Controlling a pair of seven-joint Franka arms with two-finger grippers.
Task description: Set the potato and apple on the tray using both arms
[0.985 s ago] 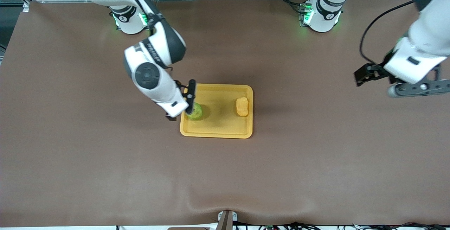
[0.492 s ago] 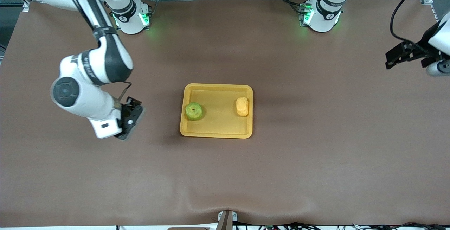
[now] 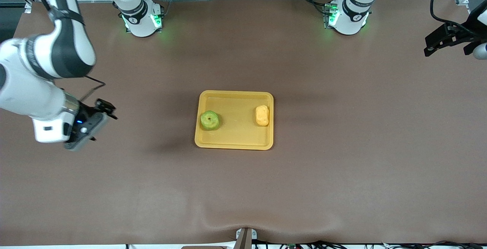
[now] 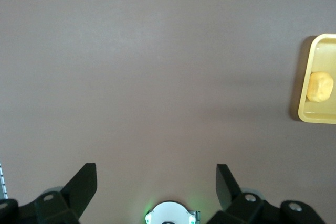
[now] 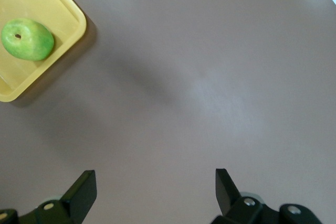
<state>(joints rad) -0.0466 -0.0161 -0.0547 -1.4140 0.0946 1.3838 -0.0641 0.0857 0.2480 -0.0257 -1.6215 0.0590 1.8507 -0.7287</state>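
The yellow tray (image 3: pixel 234 144) lies mid-table. On it the green apple (image 3: pixel 209 120) rests near the rim toward the right arm's end, and the oblong potato (image 3: pixel 262 115) near the rim toward the left arm's end. My right gripper (image 3: pixel 102 121) hangs open and empty over bare cloth, well clear of the tray at the right arm's end. Its wrist view shows the apple (image 5: pixel 27 39) on the tray corner (image 5: pixel 73 19) past the open gripper (image 5: pixel 155 182). My left gripper (image 3: pixel 441 41) is open and empty over the table's edge at the left arm's end. The left wrist view shows the potato (image 4: pixel 320 86) and tray (image 4: pixel 304 114).
Brown cloth covers the table (image 3: pixel 342 165). The arm bases (image 3: pixel 141 16) (image 3: pixel 348 15) glow green at the back edge. A small clamp (image 3: pixel 245 237) sits at the front edge. The left arm's base (image 4: pixel 170 214) shows between the left gripper's jaws.
My right gripper left the apple on the tray and swung away toward the right arm's end. The left gripper drew farther off toward the table's edge. Apple and potato stayed put.
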